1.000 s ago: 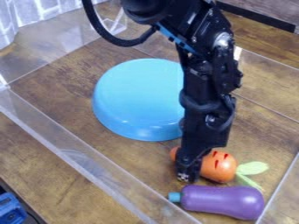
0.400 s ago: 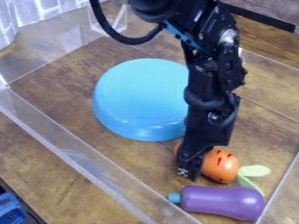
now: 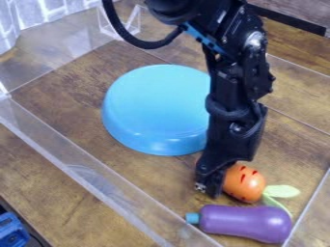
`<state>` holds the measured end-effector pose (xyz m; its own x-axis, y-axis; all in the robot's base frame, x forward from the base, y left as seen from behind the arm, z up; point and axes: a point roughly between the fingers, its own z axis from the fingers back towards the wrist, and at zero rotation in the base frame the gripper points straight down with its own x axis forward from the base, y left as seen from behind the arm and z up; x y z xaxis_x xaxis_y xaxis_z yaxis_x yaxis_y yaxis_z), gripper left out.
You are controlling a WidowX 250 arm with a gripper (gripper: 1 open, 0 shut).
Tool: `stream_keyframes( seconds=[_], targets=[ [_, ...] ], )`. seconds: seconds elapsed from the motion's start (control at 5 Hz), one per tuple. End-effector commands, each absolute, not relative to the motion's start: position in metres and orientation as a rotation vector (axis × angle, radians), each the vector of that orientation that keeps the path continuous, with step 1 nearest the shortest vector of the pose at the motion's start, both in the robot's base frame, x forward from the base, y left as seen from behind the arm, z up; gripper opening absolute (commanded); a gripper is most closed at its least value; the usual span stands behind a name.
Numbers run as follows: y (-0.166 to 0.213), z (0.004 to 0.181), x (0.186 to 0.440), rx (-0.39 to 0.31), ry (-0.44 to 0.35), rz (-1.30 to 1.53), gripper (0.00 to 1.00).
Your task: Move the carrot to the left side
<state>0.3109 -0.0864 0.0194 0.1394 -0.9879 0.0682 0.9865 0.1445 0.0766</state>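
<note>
Blue bowl (image 3: 149, 111) and purple eggplant (image 3: 242, 223) crowd the carrot (image 3: 242, 182); wood floor (image 3: 77, 87) left lies open.

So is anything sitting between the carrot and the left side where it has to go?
No. The blue bowl lies behind and to the left of the carrot, out of the path. The gripper is already down at the carrot's left edge, with nothing between them.

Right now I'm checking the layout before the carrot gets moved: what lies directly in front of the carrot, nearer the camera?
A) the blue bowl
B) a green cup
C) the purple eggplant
C: the purple eggplant lies just below the carrot in the camera view, near the clear front wall.
</note>
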Motion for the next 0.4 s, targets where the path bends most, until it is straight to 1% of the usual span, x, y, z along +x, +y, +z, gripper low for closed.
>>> stream_keyframes(
  seconds=[0.0, 0.2],
  targets=[
    [-0.0902, 0.0236, 0.3072, 0.01, -0.131, -1.512, 0.0],
    [-0.099, 0.0235, 0.3051, 0.008, -0.13, -1.537, 0.0]
  ],
)
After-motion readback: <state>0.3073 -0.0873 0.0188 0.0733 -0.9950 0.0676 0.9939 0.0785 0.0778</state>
